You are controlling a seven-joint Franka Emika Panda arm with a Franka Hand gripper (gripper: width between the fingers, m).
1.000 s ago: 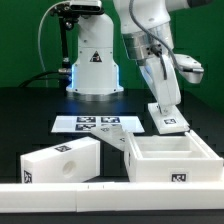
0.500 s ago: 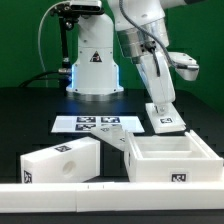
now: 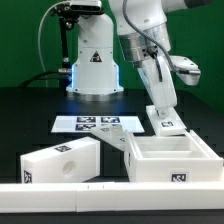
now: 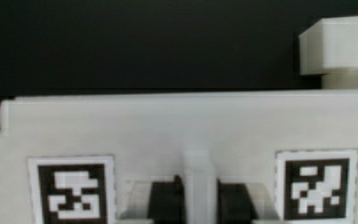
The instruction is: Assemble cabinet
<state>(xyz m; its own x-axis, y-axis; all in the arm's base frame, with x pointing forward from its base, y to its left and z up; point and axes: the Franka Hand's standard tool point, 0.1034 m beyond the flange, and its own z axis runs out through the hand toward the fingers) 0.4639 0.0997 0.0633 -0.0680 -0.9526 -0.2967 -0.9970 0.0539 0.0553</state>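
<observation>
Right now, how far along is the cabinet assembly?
Done: nothing looks joined yet. The open box, the white block and the flat panel sit unassembled. In hand: the hand is down on a small tagged part, with its fingers either side of a rib. It is clamped. Left: fitting every part together.

claw (image 3: 160, 108) grips tagged panel (image 3: 168, 123) behind open box (image 3: 150, 168); tagged block (image 3: 60, 158) at exterior view's left
</observation>
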